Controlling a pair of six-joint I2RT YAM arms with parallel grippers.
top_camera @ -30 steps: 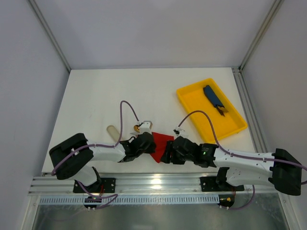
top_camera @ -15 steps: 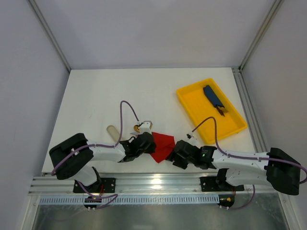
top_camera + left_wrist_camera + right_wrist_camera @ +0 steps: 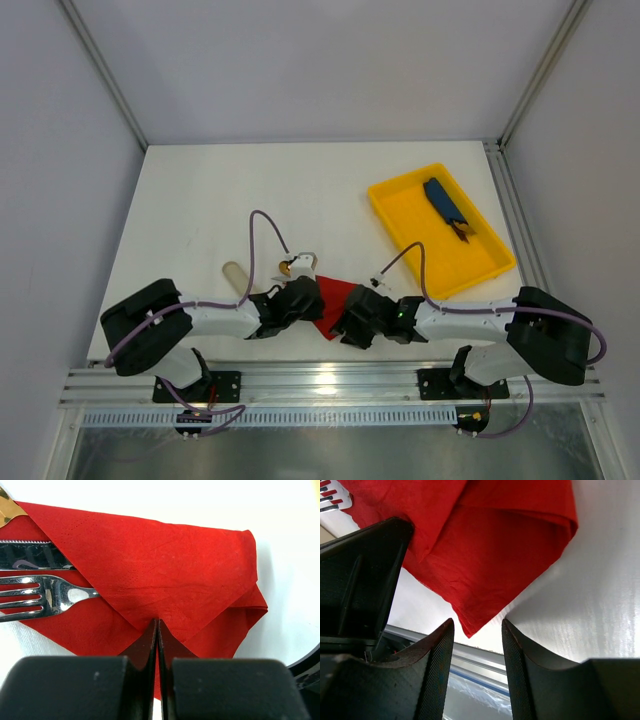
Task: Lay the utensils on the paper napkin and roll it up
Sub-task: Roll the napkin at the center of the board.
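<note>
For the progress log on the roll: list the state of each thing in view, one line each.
paper napkin: folded over, not yet rolled.
fork: tines poking out from under the fold.
serrated blade: beside the fork, partly covered.
left claw: shut, tips at the fold's edge.
right claw: open, napkin corner between its fingers.
yellow tray: holds a dark-blue item.

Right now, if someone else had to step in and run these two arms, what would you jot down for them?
Left gripper: shut, tips at the folded edge of the red napkin; whether it actually pinches the paper is unclear.
Right gripper: open, jaws either side of a loose napkin corner, not closed on it.
The fork and a serrated blade lie on the napkin, their ends poking out from under the fold.
Done: both are laid on the napkin, with one flap folded over them.
Left: roll the napkin up around them.
</note>
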